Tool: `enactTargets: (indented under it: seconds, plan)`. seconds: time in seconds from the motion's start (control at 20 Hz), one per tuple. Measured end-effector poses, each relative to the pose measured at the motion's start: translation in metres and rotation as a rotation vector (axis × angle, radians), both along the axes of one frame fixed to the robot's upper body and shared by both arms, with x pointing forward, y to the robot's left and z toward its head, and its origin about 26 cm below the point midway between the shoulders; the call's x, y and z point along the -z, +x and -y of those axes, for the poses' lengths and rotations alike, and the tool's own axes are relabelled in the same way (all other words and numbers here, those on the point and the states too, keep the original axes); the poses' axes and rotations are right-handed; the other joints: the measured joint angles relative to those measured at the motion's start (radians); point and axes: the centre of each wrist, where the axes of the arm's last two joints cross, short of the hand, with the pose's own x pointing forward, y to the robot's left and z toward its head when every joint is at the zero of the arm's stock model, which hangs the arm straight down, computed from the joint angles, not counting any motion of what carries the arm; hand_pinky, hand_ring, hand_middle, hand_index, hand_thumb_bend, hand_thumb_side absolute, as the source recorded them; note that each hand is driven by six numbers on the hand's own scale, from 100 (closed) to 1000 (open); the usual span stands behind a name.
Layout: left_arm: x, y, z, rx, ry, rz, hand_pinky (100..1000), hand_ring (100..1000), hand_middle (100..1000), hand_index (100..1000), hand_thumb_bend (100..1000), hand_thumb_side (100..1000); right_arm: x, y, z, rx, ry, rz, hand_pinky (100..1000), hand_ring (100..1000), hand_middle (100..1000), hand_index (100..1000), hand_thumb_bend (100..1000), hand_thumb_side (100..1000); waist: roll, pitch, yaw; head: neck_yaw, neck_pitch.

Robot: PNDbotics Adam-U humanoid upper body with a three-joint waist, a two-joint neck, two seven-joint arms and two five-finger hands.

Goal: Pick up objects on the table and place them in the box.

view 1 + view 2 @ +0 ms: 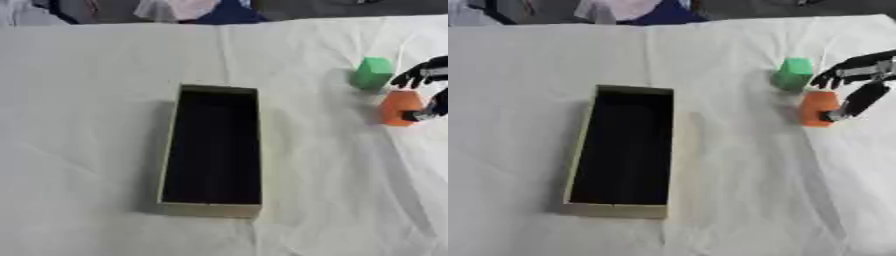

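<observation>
Right hand (pixel 857 82): black fingers, slim and segmented, glossy black shells. Pale silver-grey band across the upper finger near its base; small light grey patch behind the black tip of the lower one. No cables or markings legible. Only this hand shows.

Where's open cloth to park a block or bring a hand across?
Bare cloth lies left of the box, in front of its near end, and between its right wall and the orange block. It is crowded at far right: green block, orange block and right hand sit close together.
</observation>
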Motion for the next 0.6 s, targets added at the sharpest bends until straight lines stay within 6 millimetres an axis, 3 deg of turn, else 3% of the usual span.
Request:
enactTargets:
  seconds: [0.15,0.2,0.4,0.6]
  plan:
    - [0.0001,0.0,0.0001,0.002,0.001,-0.002,730,808,770,898,344,967,0.0048,0.0007,0.0014,0.005,-0.013,-0.009,860,848,875,984,403,501,0.0,0.0,0.002,-0.001,0.0]
    - [0.0001,0.0,0.0001,0.002,0.003,-0.003,730,808,770,898,345,967,0.0051,0.0008,0.0019,0.006,-0.017,-0.01,825,806,826,940,418,443,0.0,0.0,0.002,-0.001,0.0]
    - [0.0002,0.0,0.0001,0.003,0.004,-0.003,730,808,770,898,345,968,0.006,0.0001,0.0042,0.007,-0.015,-0.006,749,690,602,787,339,410,0.0,0.001,0.001,-0.001,0.0]
    - [0.0004,-0.0001,-0.0001,0.003,0.004,-0.004,730,808,770,898,343,969,0.0028,-0.0024,0.0046,-0.014,0.035,0.035,668,545,487,663,243,393,0.0,0.001,-0.003,0.0,0.0]
